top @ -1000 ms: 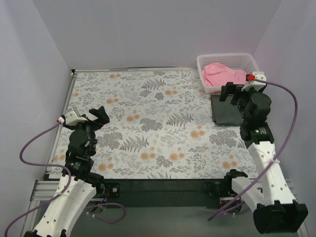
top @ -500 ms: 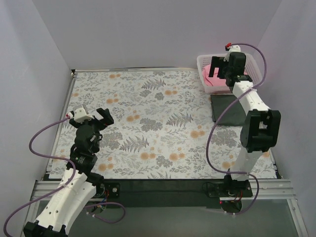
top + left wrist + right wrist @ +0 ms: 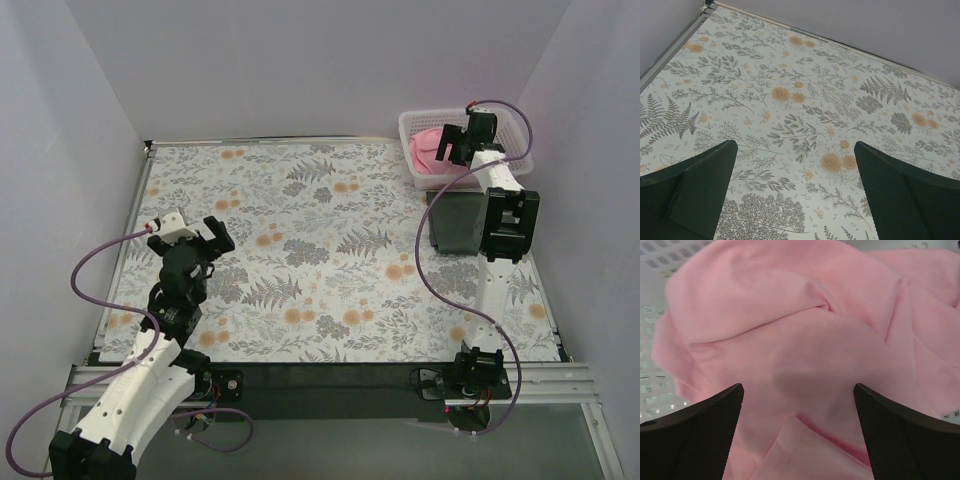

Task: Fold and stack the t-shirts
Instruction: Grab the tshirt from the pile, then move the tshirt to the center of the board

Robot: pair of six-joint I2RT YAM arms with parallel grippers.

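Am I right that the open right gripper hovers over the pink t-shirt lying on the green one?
No: the pink t-shirt lies in the white basket, not on the green t-shirt, as the top view shows. The right gripper is open over it.

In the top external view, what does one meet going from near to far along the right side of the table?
dark green t-shirt → white basket holding the pink t-shirt, right end effector open over it
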